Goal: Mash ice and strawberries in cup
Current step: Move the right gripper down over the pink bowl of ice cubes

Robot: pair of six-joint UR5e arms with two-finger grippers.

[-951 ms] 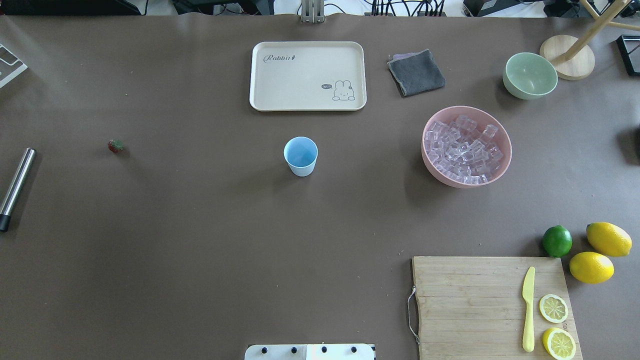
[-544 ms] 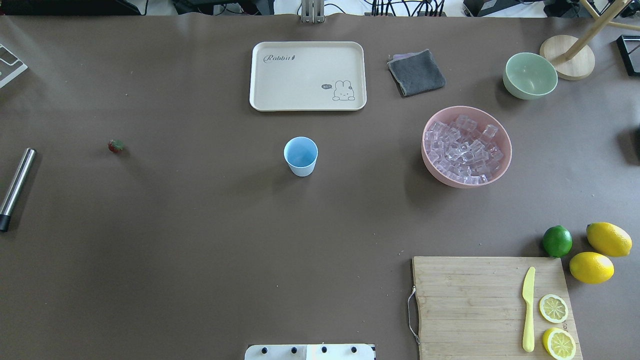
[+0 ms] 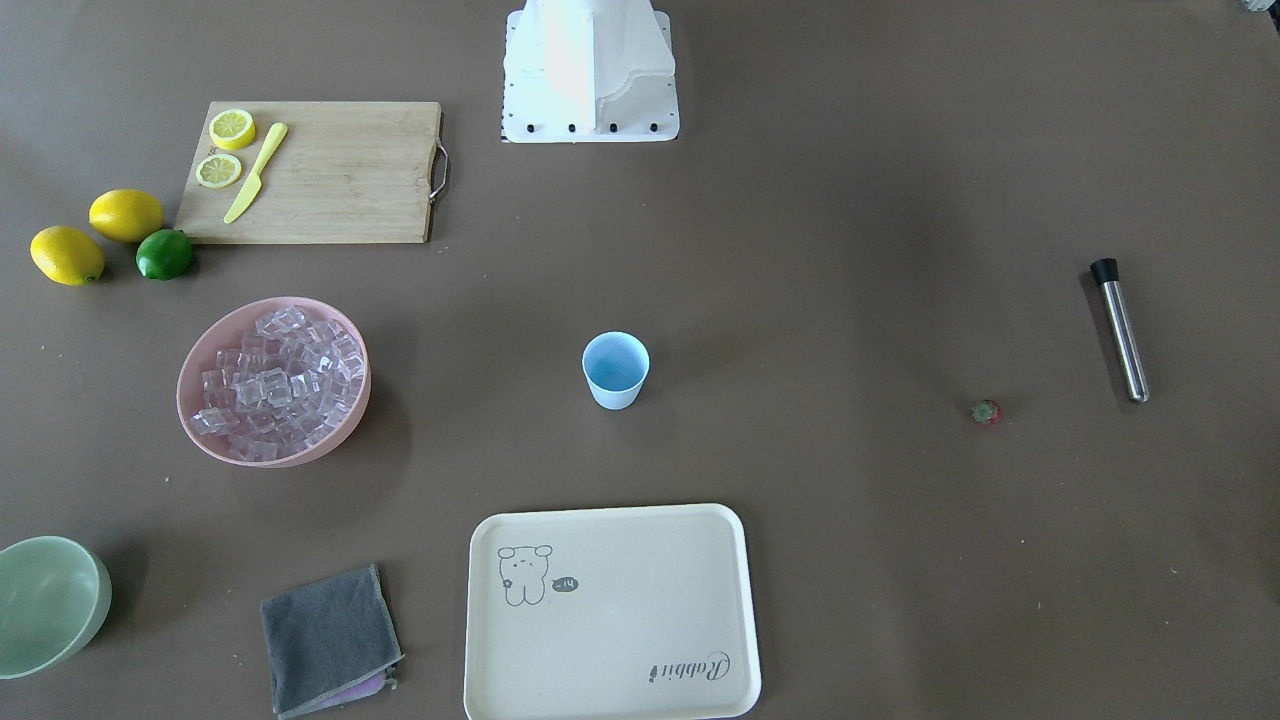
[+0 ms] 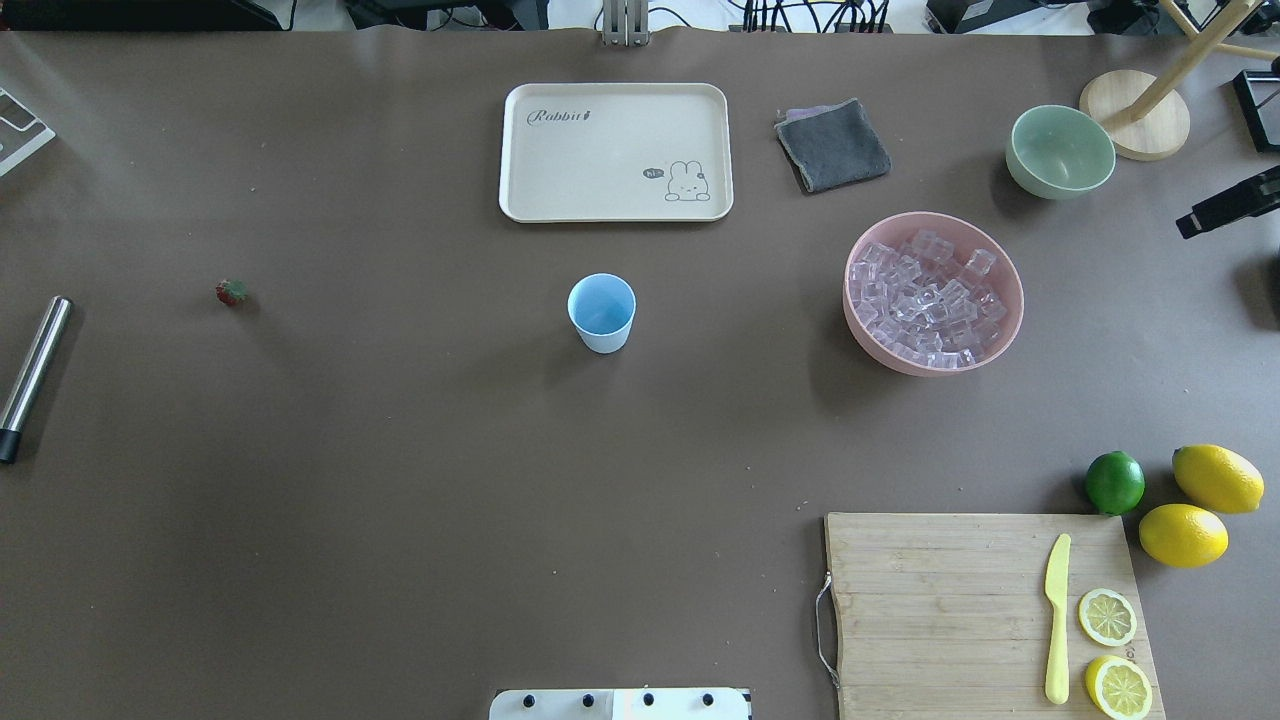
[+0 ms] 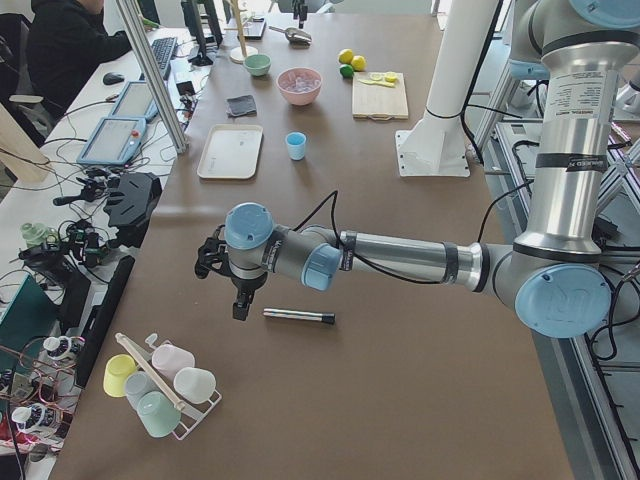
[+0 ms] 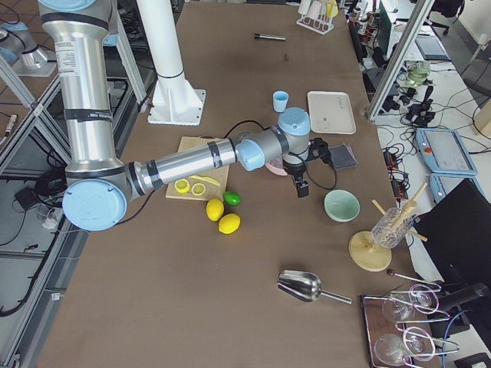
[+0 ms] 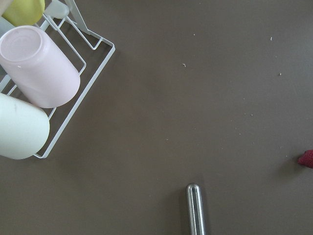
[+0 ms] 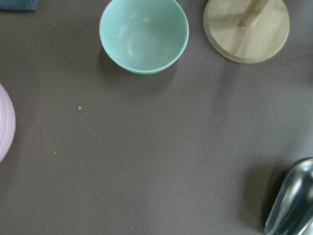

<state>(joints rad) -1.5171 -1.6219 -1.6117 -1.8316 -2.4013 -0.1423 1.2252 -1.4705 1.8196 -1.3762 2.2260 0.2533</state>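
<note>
Observed: left pincer (image 5: pixel 241 310) held just beside metal rod (image 5: pixel 298 316), strawberry (image 4: pixel 231 292) near it; right pincer (image 6: pixel 301 187) held high, to the right of pink bowl (image 4: pixel 925 367) and green bowl (image 6: pixel 341 205), ice (image 4: pixel 930 298) heaped in pink bowl. Cup (image 4: pixel 601 312) seen upright, well apart from both pincers, between them. Open or closed: cannot be told for either

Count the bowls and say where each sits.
2. The pink bowl, filled with clear ice cubes, sits right of the pale-blue cup in the overhead view. The empty pale-green bowl stands beyond it, beside a round wooden base. None looks hidden.
</note>
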